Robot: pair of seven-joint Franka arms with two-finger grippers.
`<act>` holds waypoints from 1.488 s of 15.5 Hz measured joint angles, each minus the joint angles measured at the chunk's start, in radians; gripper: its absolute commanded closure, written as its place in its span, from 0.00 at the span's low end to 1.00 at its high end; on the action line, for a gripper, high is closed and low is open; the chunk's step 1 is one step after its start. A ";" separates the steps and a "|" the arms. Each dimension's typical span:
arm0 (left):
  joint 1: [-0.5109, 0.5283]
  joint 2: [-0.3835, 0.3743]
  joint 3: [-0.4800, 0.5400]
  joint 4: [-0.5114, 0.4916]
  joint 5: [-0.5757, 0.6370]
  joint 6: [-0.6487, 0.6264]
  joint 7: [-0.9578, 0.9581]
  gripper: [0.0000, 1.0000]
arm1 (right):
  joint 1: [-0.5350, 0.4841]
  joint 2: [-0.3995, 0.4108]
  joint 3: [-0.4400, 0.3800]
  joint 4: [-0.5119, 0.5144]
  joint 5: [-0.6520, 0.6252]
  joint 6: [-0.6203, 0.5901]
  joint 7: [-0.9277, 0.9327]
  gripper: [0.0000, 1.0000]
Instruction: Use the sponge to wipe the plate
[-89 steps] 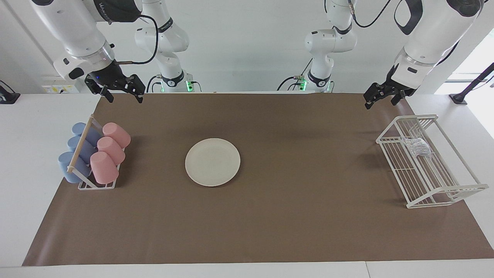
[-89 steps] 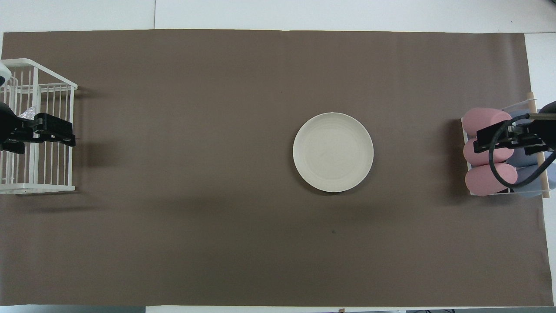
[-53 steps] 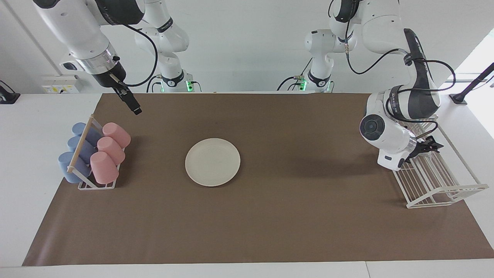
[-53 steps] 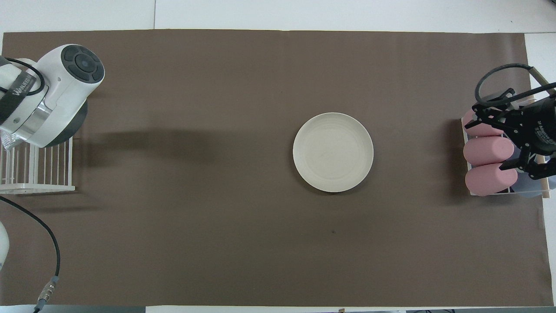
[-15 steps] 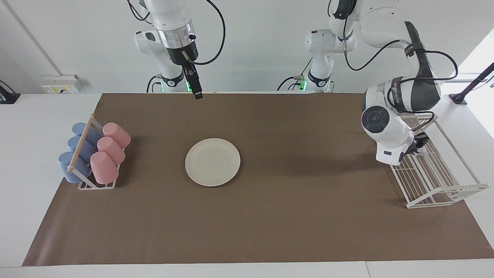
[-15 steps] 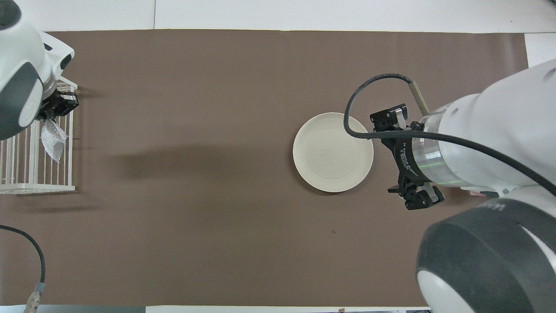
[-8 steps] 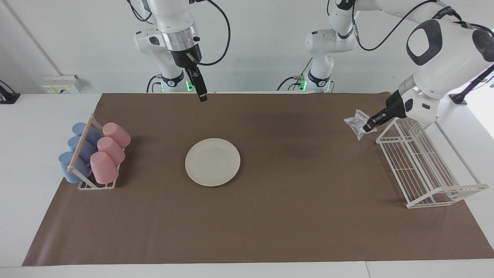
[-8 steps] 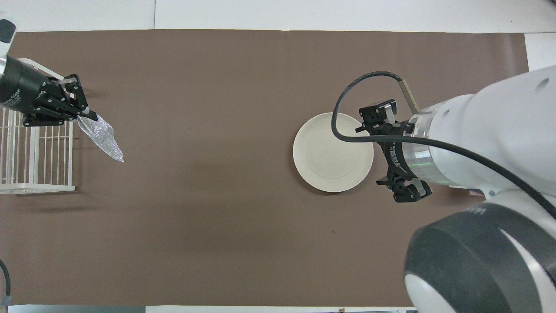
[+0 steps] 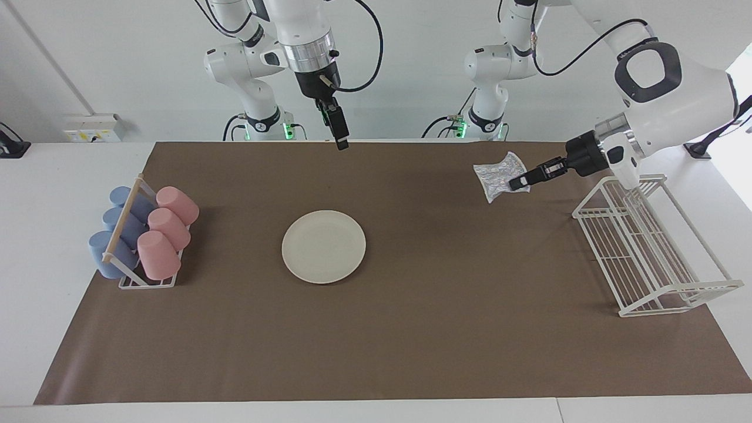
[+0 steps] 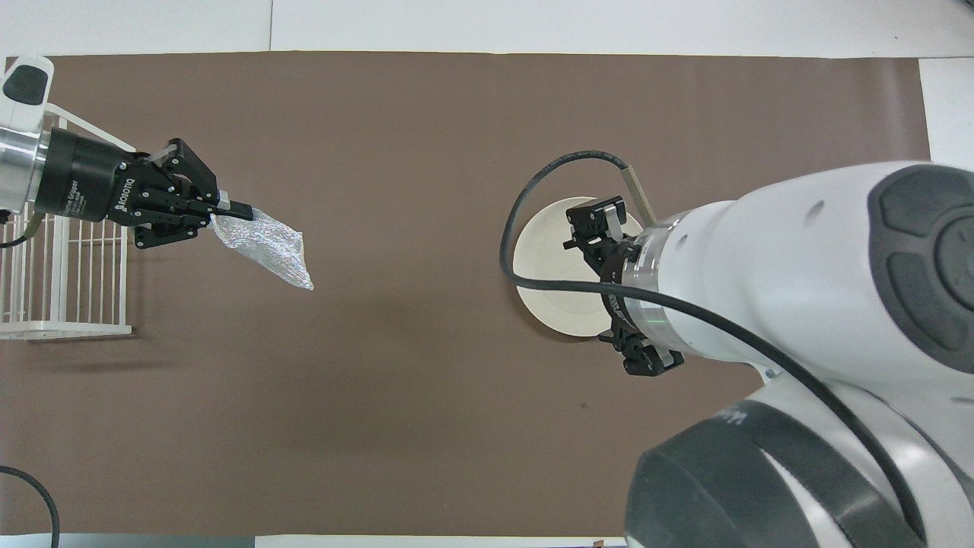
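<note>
The left gripper (image 9: pixel 517 183) is clenched on the sponge (image 9: pixel 497 175), up over the mat (image 9: pixel 411 329) near the left arm's end. The right gripper (image 9: pixel 342 144) hangs with its jaws apart above the plate (image 9: pixel 324 247), which lies mid-mat.

a matt brown paper-like sheet (image 9: pixel 411 329) is covering the table, while a smooth, matt cream plate (image 9: pixel 324 247) is lying on it. the sponge (image 9: pixel 496 174) is glinting like crinkled silvery mesh. a white-coated wire rack (image 9: pixel 649 252) is standing beside glossy white arm shells, and matt pink cups (image 9: pixel 164 232) are sitting under a wooden rod (image 9: pixel 121 220).
</note>
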 measured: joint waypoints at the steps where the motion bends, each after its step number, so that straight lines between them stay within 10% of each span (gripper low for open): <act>1: 0.010 -0.028 0.000 -0.056 -0.075 0.020 0.052 1.00 | 0.000 0.000 0.000 -0.001 0.000 0.000 0.000 0.00; 8: 0.000 -0.223 -0.019 -0.420 -0.461 0.101 0.499 1.00 | -0.013 0.000 -0.002 -0.015 0.000 0.002 0.000 0.00; 14: -0.207 -0.398 -0.027 -0.701 -0.843 0.281 0.739 1.00 | 0.042 0.106 0.001 0.102 0.000 -0.116 0.051 0.00; 23: -0.268 -0.367 -0.014 -0.754 -0.940 0.236 0.928 1.00 | 0.189 0.277 0.001 0.342 -0.035 -0.309 0.291 0.00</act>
